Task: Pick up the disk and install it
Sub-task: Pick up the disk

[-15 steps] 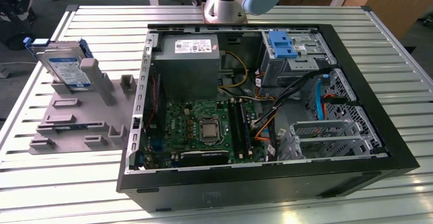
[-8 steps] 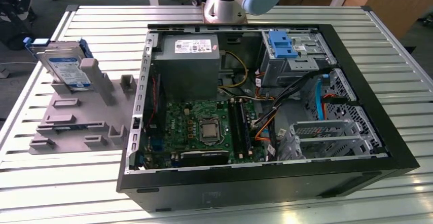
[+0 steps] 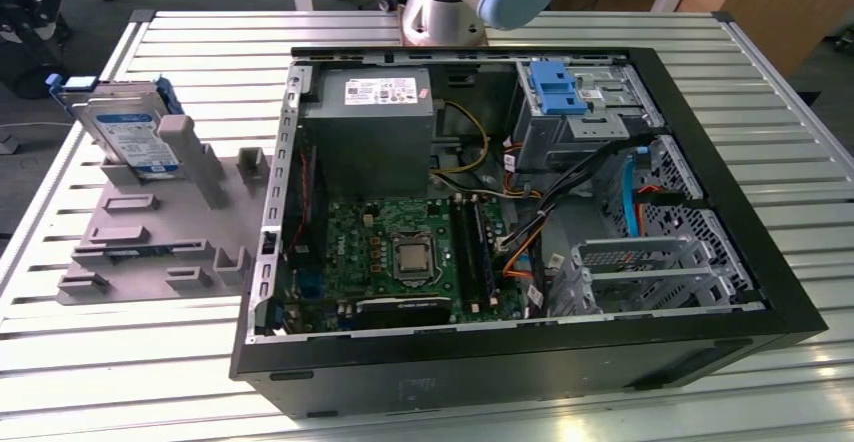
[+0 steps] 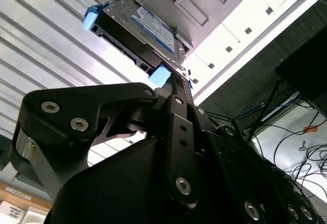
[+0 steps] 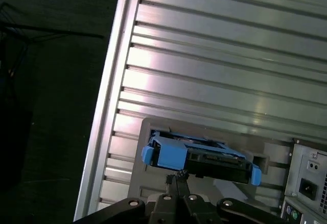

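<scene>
Slatted metal table (image 3: 200, 42) carries it all: at the exterior view's left the disk (image 3: 130, 132) stands tilted in a grey holder (image 3: 147, 232), and to its right lies the open computer case (image 3: 787, 312). Likely trouble for you: an off-centre bite could wedge the disk in its slot, and loose cables (image 3: 534, 232) may snag it. Your pincer (image 5: 176, 177) has its tips pressed together, empty, aimed at the disk but apart from it.
</scene>
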`<move>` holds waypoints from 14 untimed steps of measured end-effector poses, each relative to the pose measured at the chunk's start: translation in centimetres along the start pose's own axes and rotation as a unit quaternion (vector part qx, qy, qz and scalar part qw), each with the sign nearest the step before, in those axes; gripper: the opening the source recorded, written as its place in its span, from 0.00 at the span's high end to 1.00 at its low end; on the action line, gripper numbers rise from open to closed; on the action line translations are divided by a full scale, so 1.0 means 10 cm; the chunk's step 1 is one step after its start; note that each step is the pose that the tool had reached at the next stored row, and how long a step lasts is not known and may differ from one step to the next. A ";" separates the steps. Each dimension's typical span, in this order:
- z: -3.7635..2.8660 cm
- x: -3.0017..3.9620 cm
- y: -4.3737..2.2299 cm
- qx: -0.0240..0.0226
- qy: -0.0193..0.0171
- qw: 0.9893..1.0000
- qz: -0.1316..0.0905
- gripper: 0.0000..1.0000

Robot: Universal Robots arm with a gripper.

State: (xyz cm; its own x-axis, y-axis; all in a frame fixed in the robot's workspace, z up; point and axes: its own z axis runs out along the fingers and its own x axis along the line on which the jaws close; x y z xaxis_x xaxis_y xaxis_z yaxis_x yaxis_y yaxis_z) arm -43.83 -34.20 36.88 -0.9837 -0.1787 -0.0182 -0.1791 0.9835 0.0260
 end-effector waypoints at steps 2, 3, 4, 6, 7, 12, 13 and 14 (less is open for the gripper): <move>0.000 0.000 0.000 0.000 0.000 1.000 -0.005 0.89; 0.000 0.000 0.000 0.000 0.000 1.000 -0.007 0.89; 0.000 0.000 0.000 0.000 0.000 1.000 -0.009 0.89; 0.000 0.000 0.000 0.000 0.000 1.000 -0.013 0.89; 0.000 0.000 0.000 0.000 0.000 1.000 -0.015 0.89; 0.000 0.000 0.000 0.000 0.001 1.000 -0.024 0.89; 0.000 0.000 0.000 0.000 0.001 1.000 -0.026 0.89; 0.000 0.000 0.000 -0.001 0.001 1.000 -0.028 0.89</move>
State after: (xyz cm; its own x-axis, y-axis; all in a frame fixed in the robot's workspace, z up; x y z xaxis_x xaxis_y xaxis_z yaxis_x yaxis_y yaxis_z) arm -43.83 -34.20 36.88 -0.9724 -0.2328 -0.0181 -0.2332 0.9721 0.0260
